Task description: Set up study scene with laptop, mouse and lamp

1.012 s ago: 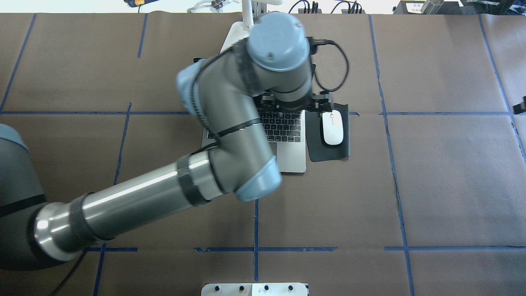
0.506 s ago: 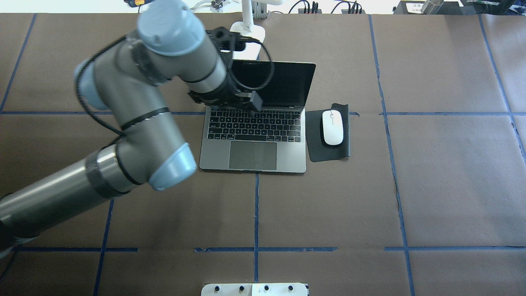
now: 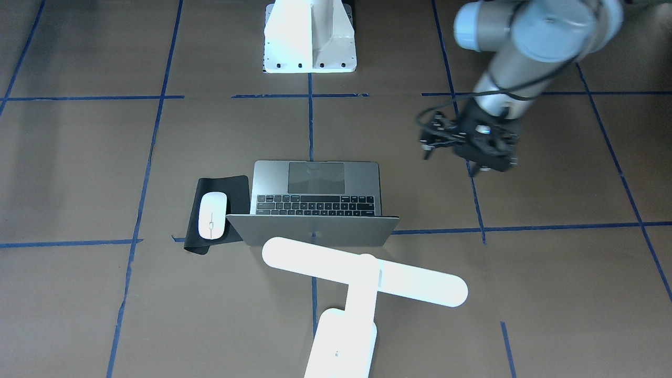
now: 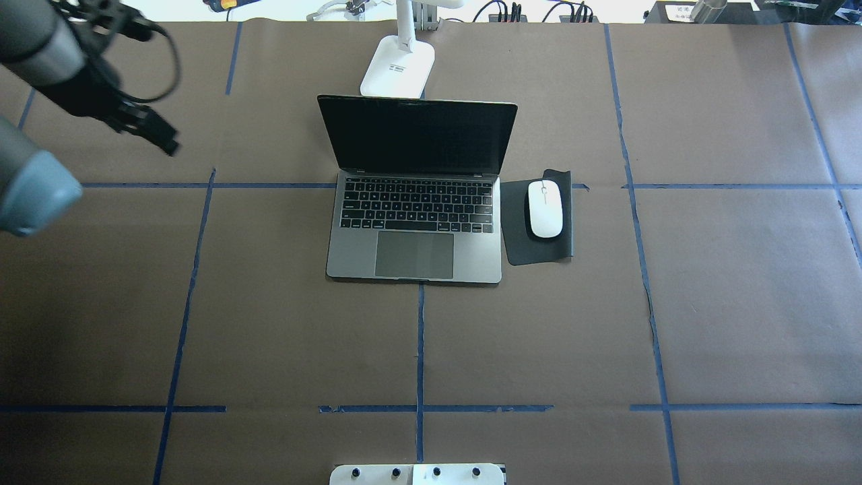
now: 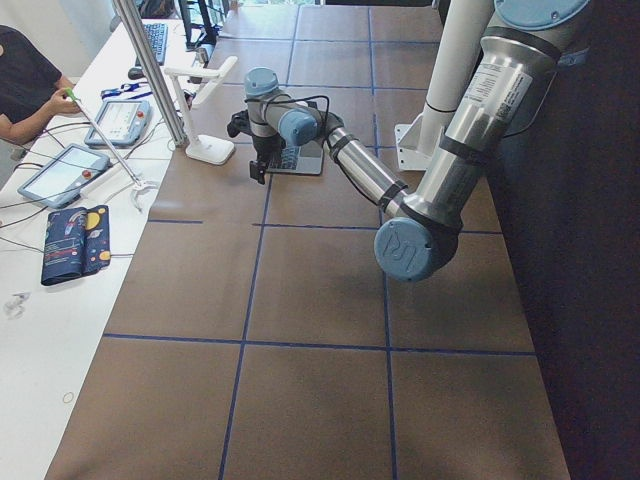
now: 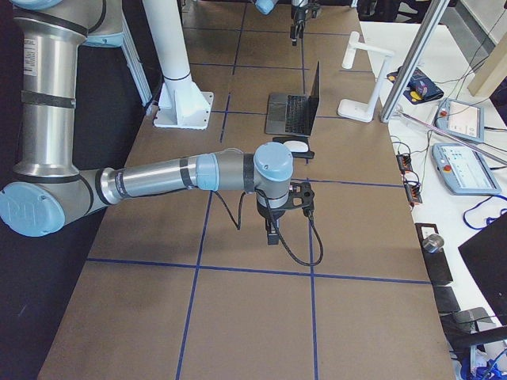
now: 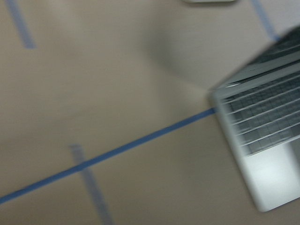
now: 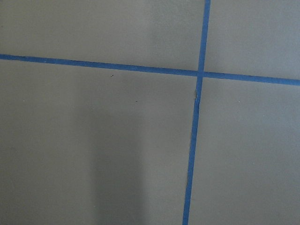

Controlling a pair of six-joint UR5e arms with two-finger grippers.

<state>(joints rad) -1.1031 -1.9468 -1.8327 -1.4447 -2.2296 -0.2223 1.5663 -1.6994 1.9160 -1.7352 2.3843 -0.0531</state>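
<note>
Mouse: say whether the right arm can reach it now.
Probably yes: the mouse lies uncovered on the black mat beside the laptop, nothing above it, and the right gripper hangs on that side.

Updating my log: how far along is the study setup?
It looks essentially done. The laptop sits open, the mouse lies on the black mat beside it, and the lamp stands behind the screen. Nothing is in hand: the left gripper hovers empty off to the side. Nothing visibly remains to place.
</note>
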